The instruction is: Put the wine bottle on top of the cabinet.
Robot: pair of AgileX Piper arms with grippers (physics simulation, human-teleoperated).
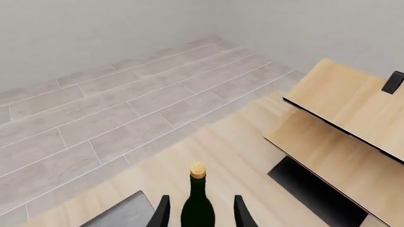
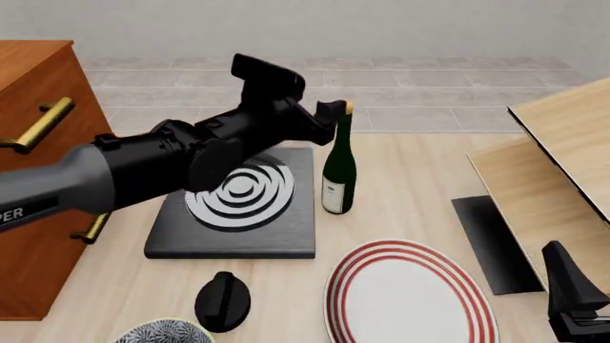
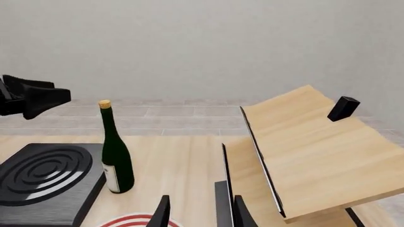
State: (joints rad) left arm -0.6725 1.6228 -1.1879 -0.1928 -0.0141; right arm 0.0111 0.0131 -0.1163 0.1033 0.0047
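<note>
The wine bottle (image 2: 338, 171) stands upright on the table, dark green with a tan cork and a white label, also shown as the wine bottle (image 3: 115, 156). My left gripper (image 2: 329, 114) is at the height of its neck, just left of it. In the left wrist view the bottle (image 1: 197, 205) rises between the left gripper's (image 1: 202, 215) spread fingers (image 1: 162, 213), with gaps on both sides; the jaws are open. The reddish-brown cabinet (image 2: 28, 179) with brass handles fills the far left. My right gripper (image 3: 202, 215) hangs open and empty low at the right (image 2: 572, 300).
A black slab with white rings (image 2: 238, 196) lies left of the bottle, under my left arm. A red-striped plate (image 2: 410, 296), a black knob-like object (image 2: 224, 300) and a patterned bowl (image 2: 167, 332) sit near the front. Pale wood panels (image 2: 562, 164) slant at the right.
</note>
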